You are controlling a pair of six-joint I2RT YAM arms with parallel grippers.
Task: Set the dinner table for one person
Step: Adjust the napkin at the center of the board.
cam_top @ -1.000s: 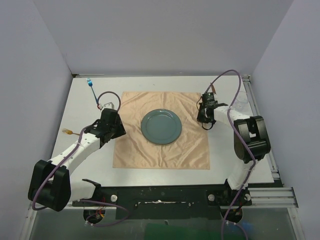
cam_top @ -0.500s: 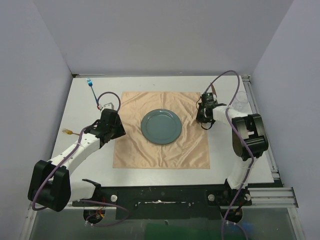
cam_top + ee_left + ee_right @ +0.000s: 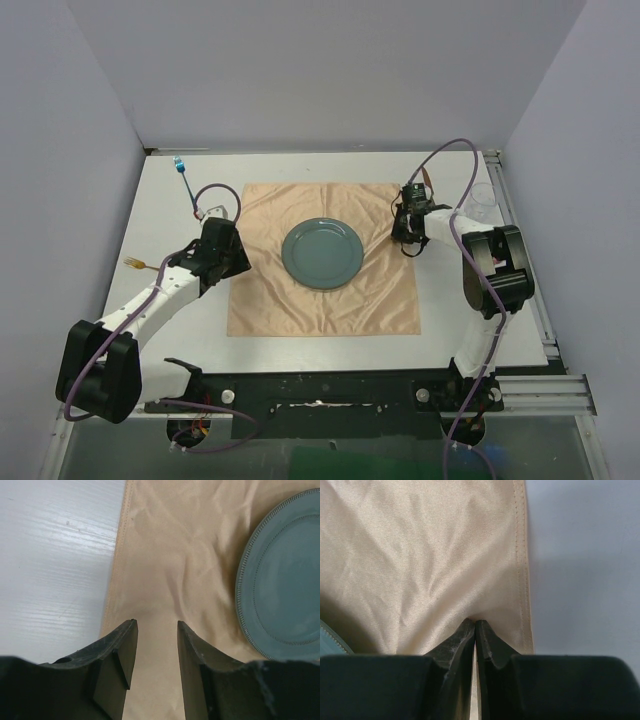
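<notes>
A peach-orange cloth (image 3: 320,300) lies spread on the white dinner table (image 3: 160,200), with a teal plate (image 3: 322,253) at its middle. My right gripper (image 3: 409,243) is down at the cloth's right side. In the right wrist view it (image 3: 475,621) is shut, pinching a fold of the cloth (image 3: 420,555) just inside the hem. My left gripper (image 3: 240,262) hovers over the cloth's left edge. In the left wrist view it (image 3: 156,622) is open with only cloth (image 3: 175,555) beneath, and the plate (image 3: 285,590) lies to its right.
A gold fork (image 3: 133,264) pokes out from under the left arm on the table's left side. A blue-tipped utensil (image 3: 183,175) lies at the far left. A clear glass (image 3: 483,200) stands by the right rail.
My right gripper has crept slightly away and leftward with the cloth pinched, and the cloth's right edge has shifted a little with it. The left arm has not moved.
</notes>
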